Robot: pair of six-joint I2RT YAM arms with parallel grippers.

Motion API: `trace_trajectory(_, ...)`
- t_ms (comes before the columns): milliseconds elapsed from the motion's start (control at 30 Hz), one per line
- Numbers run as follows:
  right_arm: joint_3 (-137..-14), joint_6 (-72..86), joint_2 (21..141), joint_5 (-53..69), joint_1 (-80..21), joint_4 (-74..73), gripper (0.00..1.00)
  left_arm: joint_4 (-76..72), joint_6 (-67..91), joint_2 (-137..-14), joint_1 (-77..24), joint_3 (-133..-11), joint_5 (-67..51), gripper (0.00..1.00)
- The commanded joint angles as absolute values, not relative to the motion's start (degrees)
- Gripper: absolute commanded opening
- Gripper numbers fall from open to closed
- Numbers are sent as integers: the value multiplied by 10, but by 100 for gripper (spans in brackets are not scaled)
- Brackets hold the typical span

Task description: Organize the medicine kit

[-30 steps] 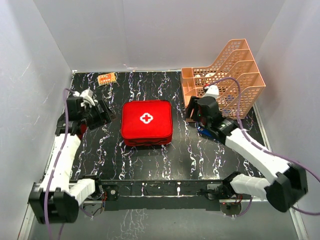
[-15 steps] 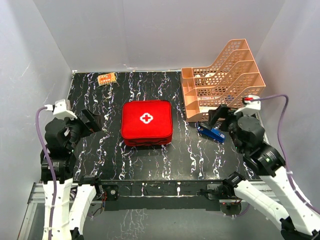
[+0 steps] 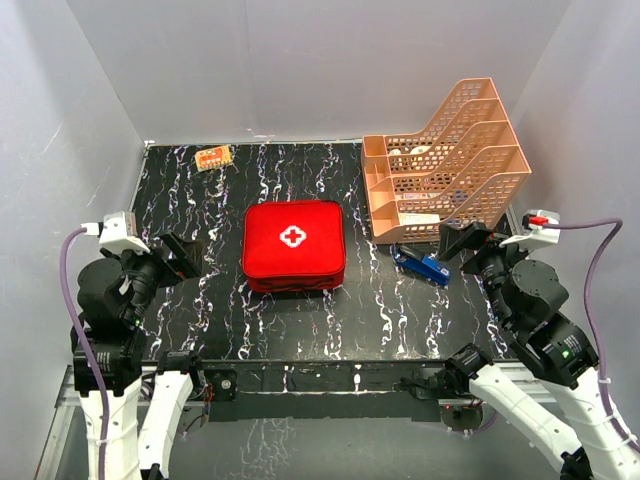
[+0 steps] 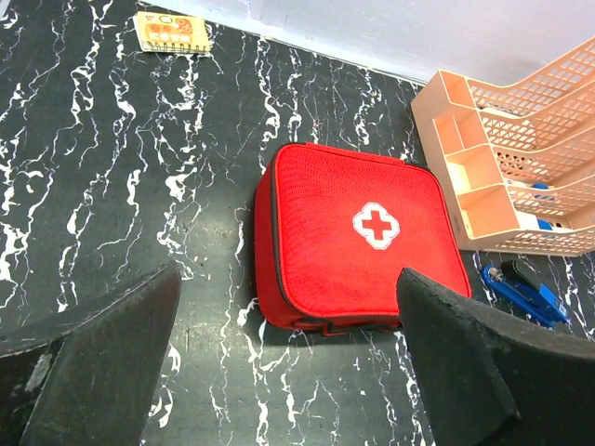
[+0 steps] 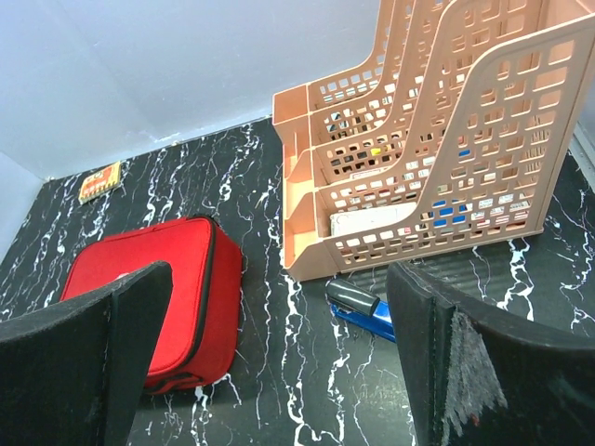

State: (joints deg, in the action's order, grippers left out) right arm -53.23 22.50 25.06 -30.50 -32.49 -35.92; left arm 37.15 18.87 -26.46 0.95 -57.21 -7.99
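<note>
The medicine kit (image 3: 293, 243) is a red zip case with a white cross, lying shut and flat at the middle of the black marbled table; it also shows in the left wrist view (image 4: 363, 237) and the right wrist view (image 5: 153, 293). My left gripper (image 3: 178, 256) hovers raised over the table's left side, open and empty, well apart from the kit. My right gripper (image 3: 468, 240) hangs raised at the right, open and empty, near a blue stapler (image 3: 422, 266). Both wrist views show wide jaws with nothing held between them.
An orange tiered tray (image 3: 445, 160) stands at the back right, holding several small items. The blue stapler (image 5: 364, 310) lies just in front of it. A small orange notepad (image 3: 213, 157) lies at the back left corner. White walls close the table on three sides.
Both arms have pulled back and up toward the near edge, away from the kit and tray. Both grippers opened wider. The stapler, earlier under the right gripper, now lies uncovered.
</note>
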Motion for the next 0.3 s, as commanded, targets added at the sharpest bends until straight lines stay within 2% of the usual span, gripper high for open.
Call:
trace_trajectory(0, -534, 224, 251, -317, -323, -321, 98, 380, 176, -271, 8, -599, -78, 99)
trace_trajectory(267, -515, 229, 261, -314, -323, -300, 98, 376, 177, -273, 8, -593, -57, 99)
